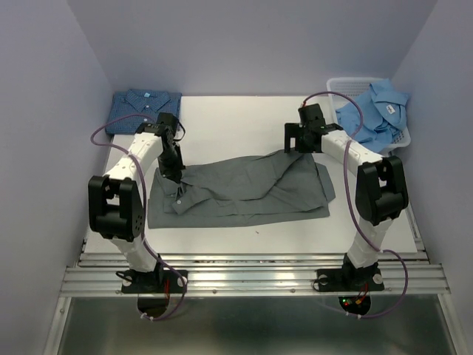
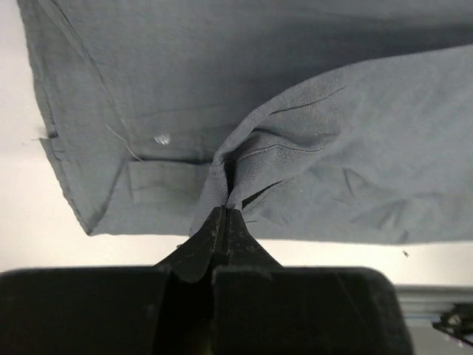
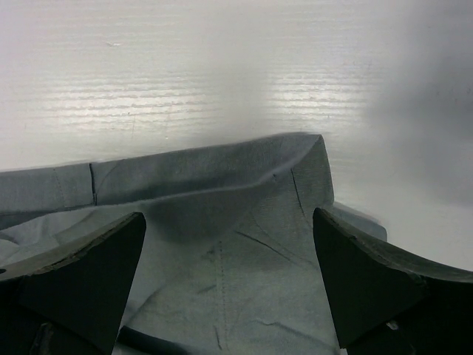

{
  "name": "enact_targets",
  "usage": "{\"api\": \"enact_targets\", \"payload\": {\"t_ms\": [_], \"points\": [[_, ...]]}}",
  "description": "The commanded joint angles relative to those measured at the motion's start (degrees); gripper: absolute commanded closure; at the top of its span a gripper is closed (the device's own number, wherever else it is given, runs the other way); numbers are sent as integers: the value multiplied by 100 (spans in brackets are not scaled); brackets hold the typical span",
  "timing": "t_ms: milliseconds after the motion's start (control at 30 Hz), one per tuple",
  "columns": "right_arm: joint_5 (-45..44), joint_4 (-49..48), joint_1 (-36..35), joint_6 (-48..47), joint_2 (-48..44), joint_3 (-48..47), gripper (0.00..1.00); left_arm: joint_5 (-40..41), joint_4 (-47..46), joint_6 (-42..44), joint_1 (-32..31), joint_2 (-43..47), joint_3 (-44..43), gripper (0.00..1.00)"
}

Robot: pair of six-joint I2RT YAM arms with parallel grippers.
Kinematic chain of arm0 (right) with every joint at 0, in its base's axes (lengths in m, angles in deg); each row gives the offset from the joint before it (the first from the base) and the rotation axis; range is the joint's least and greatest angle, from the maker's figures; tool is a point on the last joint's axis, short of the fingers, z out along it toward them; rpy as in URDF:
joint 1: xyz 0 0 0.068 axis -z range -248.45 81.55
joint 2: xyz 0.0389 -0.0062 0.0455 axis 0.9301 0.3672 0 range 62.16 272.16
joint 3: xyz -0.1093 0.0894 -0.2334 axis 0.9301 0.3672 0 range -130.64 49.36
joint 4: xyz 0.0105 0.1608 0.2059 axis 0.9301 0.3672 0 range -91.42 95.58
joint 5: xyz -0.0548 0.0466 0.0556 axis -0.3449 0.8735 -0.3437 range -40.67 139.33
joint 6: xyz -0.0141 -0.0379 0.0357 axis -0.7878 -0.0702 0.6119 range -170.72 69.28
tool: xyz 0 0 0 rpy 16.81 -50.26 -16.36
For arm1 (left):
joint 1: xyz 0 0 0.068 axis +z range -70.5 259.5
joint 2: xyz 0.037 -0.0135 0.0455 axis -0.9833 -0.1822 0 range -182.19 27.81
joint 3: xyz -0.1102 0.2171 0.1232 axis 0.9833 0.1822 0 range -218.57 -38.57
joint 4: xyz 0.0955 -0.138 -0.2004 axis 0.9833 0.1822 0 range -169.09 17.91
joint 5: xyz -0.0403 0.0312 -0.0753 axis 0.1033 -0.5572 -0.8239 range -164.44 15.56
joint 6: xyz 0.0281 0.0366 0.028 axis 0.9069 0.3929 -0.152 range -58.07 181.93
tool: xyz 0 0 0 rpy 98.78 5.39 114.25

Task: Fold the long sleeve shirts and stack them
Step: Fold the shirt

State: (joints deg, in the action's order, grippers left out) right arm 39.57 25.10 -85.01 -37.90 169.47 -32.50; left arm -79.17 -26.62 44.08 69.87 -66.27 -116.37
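From above, the left arm folds down, its left gripper (image 1: 175, 176) on the grey shirt (image 1: 251, 188) spread mid-table. The right gripper (image 1: 303, 139) hangs at the shirt's far edge. At the left wrist, the jaws pinch a grey fold tight. At the right wrist, the fingers (image 3: 89, 274) stand wide apart above the shirt's corner.

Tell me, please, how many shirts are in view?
3: grey shirt spread mid-table; dark blue shirt folded, far-left corner; light blue shirt in the basket, possibly hiding others.
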Motion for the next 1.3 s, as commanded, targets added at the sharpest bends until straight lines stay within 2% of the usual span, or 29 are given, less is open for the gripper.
{"api": "enact_targets", "payload": {"t_ms": [0, 167, 267, 300, 400, 467, 500, 567, 600, 633, 700, 833, 933, 1067, 1267], "points": [[44, -156, 12, -95, -403, 109, 0, 771, -114, 9, 14, -391, -279, 100], [132, -165, 12, -69, -711, 355, 0, 1387, -140, -87, 14, -839, -577, 100], [316, -209, 12, -95, -807, 478, 0, 1143, -280, -9, 14, -1015, -692, 89], [343, -218, 12, -95, -825, 513, 0, 1141, -272, -17, -4, -1050, -701, 80], [422, -218, 12, -104, -843, 540, 0, 1299, -228, -17, -57, -1103, -815, 77], [466, -253, 12, -95, -843, 531, 0, 1632, -123, -52, -65, -1060, -981, 53], [475, -288, 12, -78, -834, 523, 0, 1990, -18, -96, -57, -1033, -1070, 2], [824, -375, 12, -86, -825, 461, 0, 2552, 271, -332, -74, -998, -1437, 1], [826, -428, 12, -113, -825, 435, 0, 2678, 342, -334, -74, -998, -1553, 1], [1253, -481, 12, -130, -825, 400, 0, 2688, 352, -377, -66, -928, -1658, 1], [1982, -788, -49, -174, -817, 355, 0, 2268, 133, -387, -101, -701, -1721, 1], [2645, -1325, -313, -60, -476, 216, 0, 1424, -526, -263, -232, -295, -1301, 1], [2454, -1010, -506, -174, -18, -476, 0, 1098, -834, -325, -294, -120, -1071, 1], [2093, -649, -638, -157, 667, -971, 0, 1115, -1036, -483, -294, -58, -816, 1], [1339, -517, -638, 317, 731, -647, 0, 773, -1397, -571, -303, -31, -518, 1]]}}
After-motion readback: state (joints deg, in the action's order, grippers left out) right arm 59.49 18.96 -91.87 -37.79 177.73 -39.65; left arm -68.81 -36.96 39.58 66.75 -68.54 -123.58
